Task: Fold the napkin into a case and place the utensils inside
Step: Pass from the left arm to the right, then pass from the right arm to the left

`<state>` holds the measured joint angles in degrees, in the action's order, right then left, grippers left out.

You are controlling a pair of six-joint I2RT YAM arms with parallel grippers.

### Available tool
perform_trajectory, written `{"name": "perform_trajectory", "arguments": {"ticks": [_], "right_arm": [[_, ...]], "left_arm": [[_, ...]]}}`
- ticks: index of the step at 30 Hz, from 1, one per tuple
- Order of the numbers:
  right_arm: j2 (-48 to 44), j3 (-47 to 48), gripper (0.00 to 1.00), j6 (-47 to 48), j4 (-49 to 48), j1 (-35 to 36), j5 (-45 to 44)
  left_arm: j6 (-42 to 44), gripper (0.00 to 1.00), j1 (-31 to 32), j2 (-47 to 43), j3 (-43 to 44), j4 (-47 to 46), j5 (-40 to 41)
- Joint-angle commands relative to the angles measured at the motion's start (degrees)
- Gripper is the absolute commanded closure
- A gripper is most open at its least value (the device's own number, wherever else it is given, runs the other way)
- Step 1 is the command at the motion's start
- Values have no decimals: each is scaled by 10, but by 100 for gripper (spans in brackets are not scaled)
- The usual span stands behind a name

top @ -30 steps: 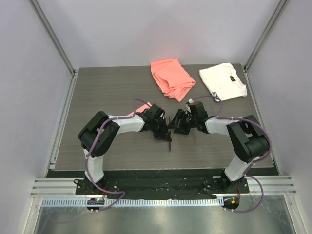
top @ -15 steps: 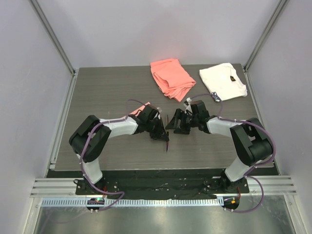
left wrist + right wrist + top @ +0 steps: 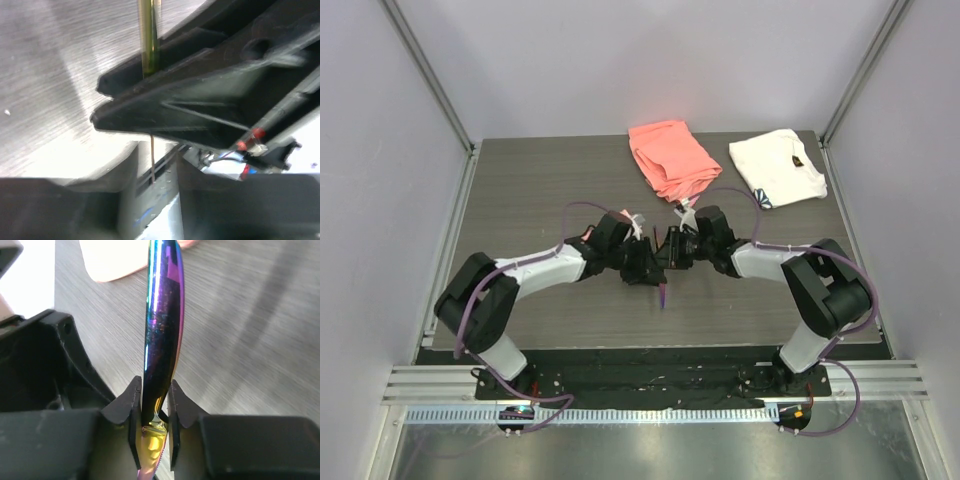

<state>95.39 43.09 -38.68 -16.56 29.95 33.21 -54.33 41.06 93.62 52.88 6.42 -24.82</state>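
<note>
- the two arms are meeting over the middle of the table (image 3: 550, 190), and one utensil (image 3: 162, 325) is sitting between their tips.
- the right pincer (image 3: 154, 397) is squeezing this shiny purple utensil near its middle, with a jaw pressing tight on each side.
- the left pincer (image 3: 156, 172) is standing a little open around the same utensil. the utensil is showing as a thin line in the gap, so the left one is looking loose and not pinching.
- to do this hand-over well, i think the right pincer should be squeezing hard. the left one should be pulling straight back, so it is not knocking the utensil crooked.
- the utensil is looking thin and slippery, so a bump could be twisting it in the jaws.
- the napkin (image 3: 115, 260) is lying on the table near the far end of the utensil. only a pale pink corner is showing, so i cannot tell if it is folded into a pocket yet.
- nothing is showing inside it, and i am not seeing a second utensil anywhere.
- the orange cloth (image 3: 668, 160) and the white cloth (image 3: 778, 165) are lying at the back of the table, away from the pincers, and nothing is sitting in them.
</note>
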Motion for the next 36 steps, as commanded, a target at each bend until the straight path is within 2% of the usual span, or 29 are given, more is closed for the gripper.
{"name": "perform_trajectory", "arguments": {"ticks": [1,3,4,5,6,7,8,9,10,12,16,17,22,27,36], "right_arm": [[-10,70,99,208,33,11,19],[-21,118,99,288,134,11,5],[-26,133,99,335,162,12,-5],[-28,161,99,410,233,14,-16],[-31,175,99,444,260,15,-34],[-33,189,99,473,284,15,-41],[-34,209,99,543,324,14,-39],[-43,215,98,576,339,21,-33],[-50,218,97,608,350,25,-32],[-71,205,96,695,363,35,-34],[-91,216,99,815,428,70,-71],[-88,224,99,830,444,77,-78],[-100,237,99,910,487,120,-92],[-102,252,99,927,493,133,-111],[-115,263,99,953,488,168,-122]], "left_arm": [[24,12,-21,-128,-32,-8,-16],[57,9,-59,-184,-33,61,-14],[63,10,-79,-228,-32,79,-25],[69,14,-103,-250,-31,97,-47],[73,19,-157,-264,-20,127,-71],[75,19,-182,-273,-12,148,-122],[78,19,-206,-268,-1,163,-156],[82,18,-243,-261,10,187,-187],[80,18,-257,-241,20,186,-261],[71,19,-277,-224,20,173,-313],[91,25,-279,-195,27,166,-365],[91,25,-279,-183,30,164,-385],[85,21,-278,-165,32,154,-386],[82,18,-247,-168,13,146,-363],[84,29,-199,-124,12,131,-338]]}}
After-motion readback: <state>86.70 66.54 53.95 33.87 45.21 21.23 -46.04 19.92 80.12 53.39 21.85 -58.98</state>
